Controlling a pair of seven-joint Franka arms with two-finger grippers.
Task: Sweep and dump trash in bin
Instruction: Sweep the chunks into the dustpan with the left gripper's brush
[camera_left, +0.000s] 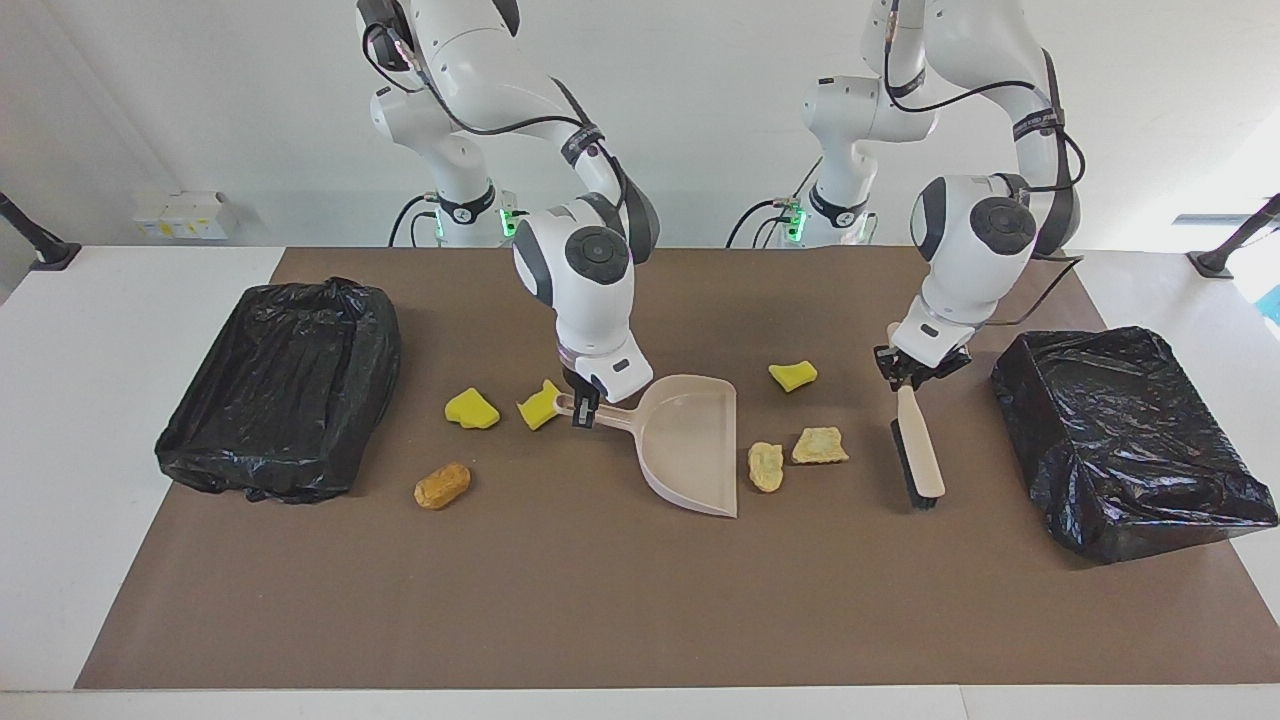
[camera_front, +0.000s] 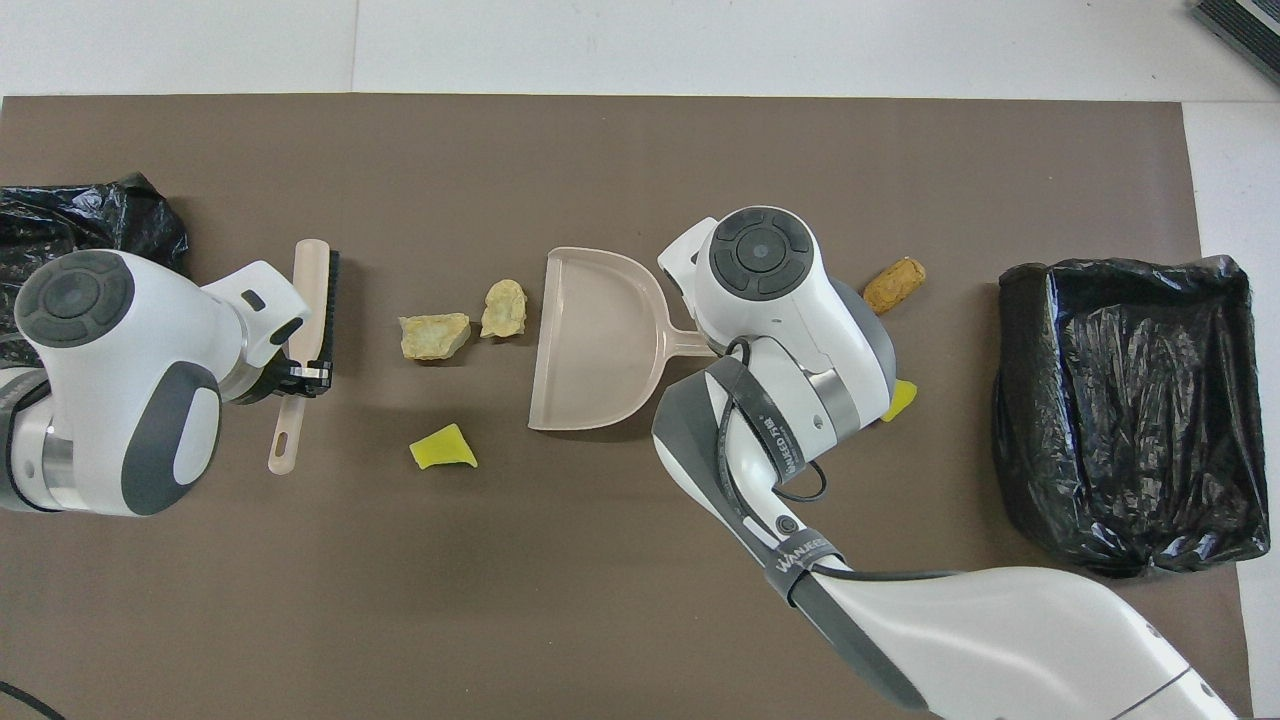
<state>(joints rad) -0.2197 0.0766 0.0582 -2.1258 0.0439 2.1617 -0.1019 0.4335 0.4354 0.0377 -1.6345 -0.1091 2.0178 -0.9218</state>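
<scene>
Your right gripper (camera_left: 588, 408) has its fingers clenched on the dustpan (camera_left: 690, 440) handle, and your left gripper (camera_left: 908, 381) grasps the brush (camera_left: 918, 450), both flanking the tan trash (camera_left: 805, 455) beside the dustpan's mouth for sweeping.

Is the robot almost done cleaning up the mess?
Not yet. No lump is swept up: the dustpan is empty, and six pieces of trash show on the mat. In hand: the right gripper is at the dustpan's handle, the left gripper at the brush. Sweeping and dumping into a bin remain.

brown mat (camera_left: 600, 600), white boxes (camera_left: 185, 215) by the wall
</scene>
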